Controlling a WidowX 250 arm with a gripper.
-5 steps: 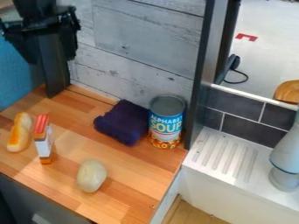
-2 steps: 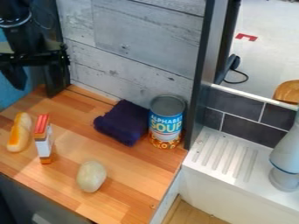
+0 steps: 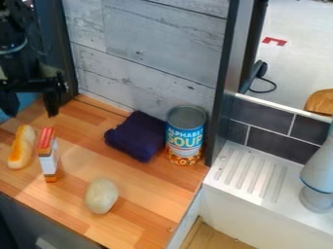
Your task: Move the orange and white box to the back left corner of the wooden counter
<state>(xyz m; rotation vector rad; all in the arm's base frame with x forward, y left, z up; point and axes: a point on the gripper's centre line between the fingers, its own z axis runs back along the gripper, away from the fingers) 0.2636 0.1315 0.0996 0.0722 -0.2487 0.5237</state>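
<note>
The gripper (image 3: 31, 104) hangs at the upper left, open, its two fingers pointing down with nothing between them. Below it lies a hot-dog-like bun (image 3: 22, 147) with an orange-yellow stripe. Just right of the bun, a small red, white and orange box (image 3: 48, 155) stands upright. A pale, rounded potato-like object (image 3: 101, 196) rests nearer the counter's front. Toward the back wall, a folded dark purple cloth (image 3: 137, 136) lies against or close beside a soup can (image 3: 185, 135), which stands upright.
The wooden counter (image 3: 153, 194) ends at the right beside a white sink unit with a ridged drainboard (image 3: 250, 172). A dark upright post (image 3: 224, 87) rises just right of the can. A grey faucet (image 3: 319, 170) stands at the right edge, and a grey plank wall (image 3: 149, 53) backs the counter.
The gripper has come down and shifted slightly left, now hanging lower above the bun and box. The objects on the counter have stayed put.
</note>
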